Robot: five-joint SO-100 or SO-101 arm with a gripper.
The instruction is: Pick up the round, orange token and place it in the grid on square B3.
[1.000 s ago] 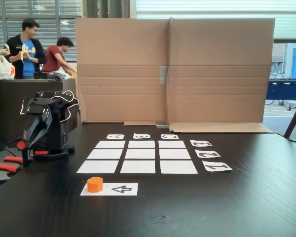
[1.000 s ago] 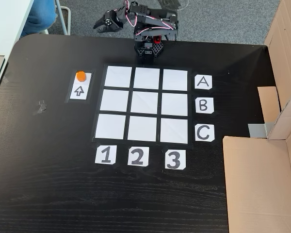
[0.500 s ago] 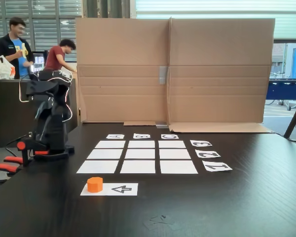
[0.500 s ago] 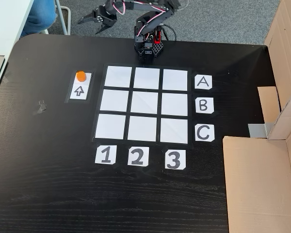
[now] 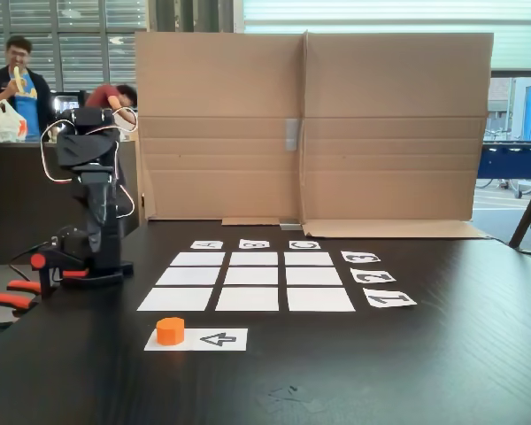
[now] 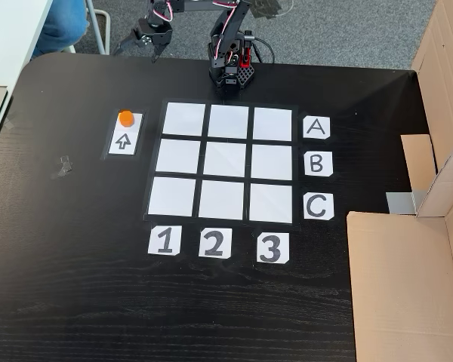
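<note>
The orange token (image 6: 125, 117) (image 5: 170, 330) stands on one end of a white strip with a black arrow (image 6: 123, 141). The grid (image 6: 227, 162) lies beside it, with cards A, B, C along one side and 1, 2, 3 along another. Square B3 (image 6: 272, 162) (image 5: 253, 258) is bare white paper. The black arm (image 5: 96, 204) rises from its base (image 6: 230, 74) at the table edge beyond row A. My gripper (image 6: 138, 51) hangs open with nothing in it, over the table edge and well short of the token.
A tall cardboard wall (image 5: 310, 124) closes the far side in the low fixed view. It shows as flaps (image 6: 408, 279) on the right in the view from above. Orange clamps (image 5: 9, 299) grip the table's left edge. People (image 5: 18, 84) stand far behind the arm.
The arm has unfolded and risen from its tucked pose. In the view from above the gripper has swung left and then toward the table edge. The token has not moved.
</note>
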